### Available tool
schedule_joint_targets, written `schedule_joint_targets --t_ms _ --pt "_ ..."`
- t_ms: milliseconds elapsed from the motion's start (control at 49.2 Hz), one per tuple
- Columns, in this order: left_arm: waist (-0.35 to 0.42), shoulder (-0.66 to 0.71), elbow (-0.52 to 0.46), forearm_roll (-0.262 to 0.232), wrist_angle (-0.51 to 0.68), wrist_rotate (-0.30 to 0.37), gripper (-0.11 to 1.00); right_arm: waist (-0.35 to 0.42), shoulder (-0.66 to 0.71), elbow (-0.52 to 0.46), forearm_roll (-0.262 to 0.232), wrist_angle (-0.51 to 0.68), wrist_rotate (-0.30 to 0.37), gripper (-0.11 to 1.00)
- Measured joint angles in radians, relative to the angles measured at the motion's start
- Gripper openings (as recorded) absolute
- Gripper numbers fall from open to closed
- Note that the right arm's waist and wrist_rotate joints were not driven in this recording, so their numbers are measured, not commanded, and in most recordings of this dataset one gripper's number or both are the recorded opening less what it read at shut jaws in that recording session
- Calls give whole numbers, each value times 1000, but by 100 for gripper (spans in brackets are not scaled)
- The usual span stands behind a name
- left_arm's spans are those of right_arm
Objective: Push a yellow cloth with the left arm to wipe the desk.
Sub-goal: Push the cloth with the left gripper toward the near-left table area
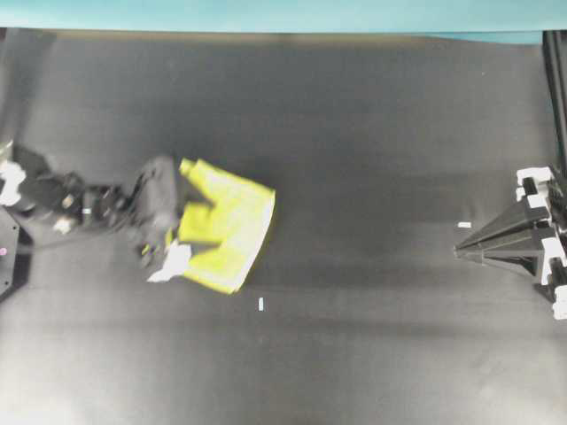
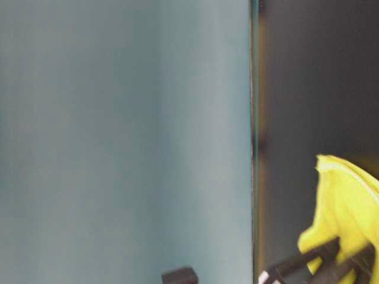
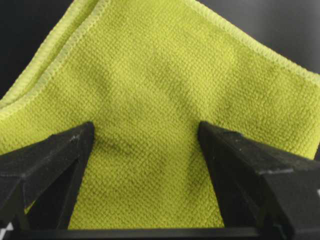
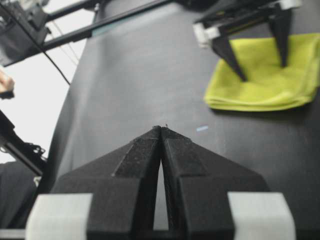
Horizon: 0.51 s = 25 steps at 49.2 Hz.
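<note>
Cloth (image 1: 226, 226) lies folded on the desk (image 1: 372, 133), left of middle in the overhead view. I have the left gripper (image 3: 145, 137) spread, both tips pressed down on the fabric. I judge it light, soft and apt to bunch, so I'd bear on its near half. The matte top looks grippy, with open room ahead. The right gripper (image 4: 161, 131) sits closed, well apart.

black jointed arms, pointed claws, white clips
</note>
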Motion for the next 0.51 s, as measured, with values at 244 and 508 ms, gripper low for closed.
schedule_joint_targets --t_ms 244,508 --pt "-146 -77 54 0 8 2 83 -2 0 0 0 0 0 0" --pt "-330 -97 61 0 9 0 83 0 0 0 2 0 0 0"
